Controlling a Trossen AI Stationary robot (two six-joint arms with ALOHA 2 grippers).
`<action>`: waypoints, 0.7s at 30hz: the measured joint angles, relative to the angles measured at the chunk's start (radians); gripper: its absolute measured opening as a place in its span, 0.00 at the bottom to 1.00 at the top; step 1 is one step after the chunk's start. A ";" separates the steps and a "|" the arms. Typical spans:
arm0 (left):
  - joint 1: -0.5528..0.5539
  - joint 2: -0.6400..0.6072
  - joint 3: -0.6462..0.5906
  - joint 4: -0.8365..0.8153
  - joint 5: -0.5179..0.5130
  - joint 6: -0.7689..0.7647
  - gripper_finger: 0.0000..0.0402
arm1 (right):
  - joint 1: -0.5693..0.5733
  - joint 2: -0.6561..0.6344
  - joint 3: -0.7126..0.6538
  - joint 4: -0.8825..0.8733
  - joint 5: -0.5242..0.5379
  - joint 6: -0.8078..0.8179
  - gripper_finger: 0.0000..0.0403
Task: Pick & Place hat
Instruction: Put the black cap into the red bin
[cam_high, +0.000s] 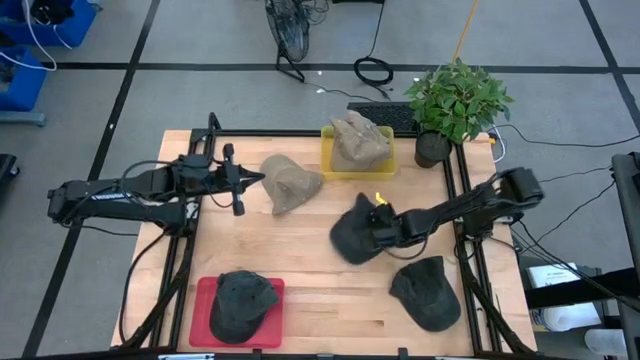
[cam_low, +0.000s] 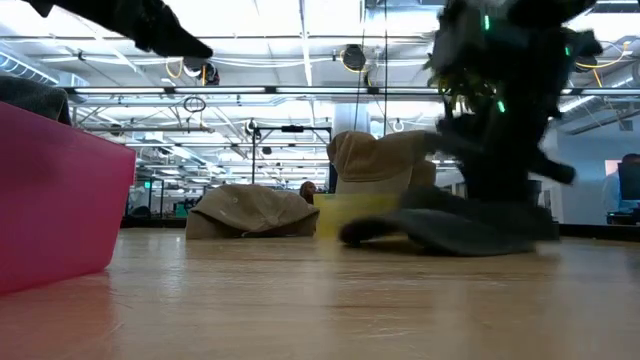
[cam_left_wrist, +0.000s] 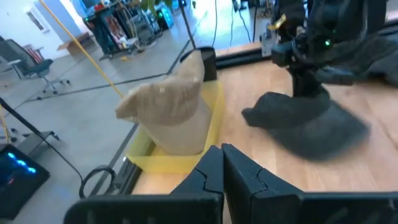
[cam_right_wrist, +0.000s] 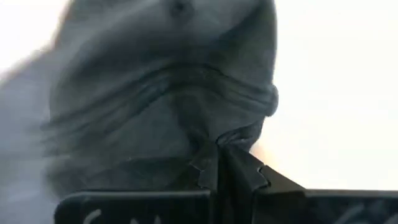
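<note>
A dark hat (cam_high: 352, 236) is pinched by the right pincer (cam_high: 381, 226) on the table (cam_high: 320, 285), just below the yellow tray (cam_high: 358, 168). The left pincer (cam_high: 258, 179) is pressed together, left of that tray.

Right gripper (cam_high: 378, 229) clamped mid-table; left gripper (cam_high: 258, 179) closed, hovering.

From my remote seat: a potted plant (cam_high: 455, 105) sits at the worktop (cam_high: 320, 290) corner, well beyond the right end effector (cam_high: 378, 232). A keyboard (cam_high: 385, 115) lies just beside the plant, and a coiled black cable (cam_high: 373, 71) rests on the floor further out.
</note>
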 joint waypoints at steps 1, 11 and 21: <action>-0.001 0.000 0.011 -0.003 0.006 0.000 0.01 | 0.000 -0.041 0.005 0.009 0.045 -0.016 0.01; -0.036 0.000 0.071 -0.020 -0.054 -0.124 0.02 | -0.056 -0.318 0.010 0.149 0.180 -0.455 0.01; -0.134 0.001 0.071 -0.026 -0.151 -0.261 0.01 | -0.127 -0.304 0.115 0.329 0.032 -0.929 0.00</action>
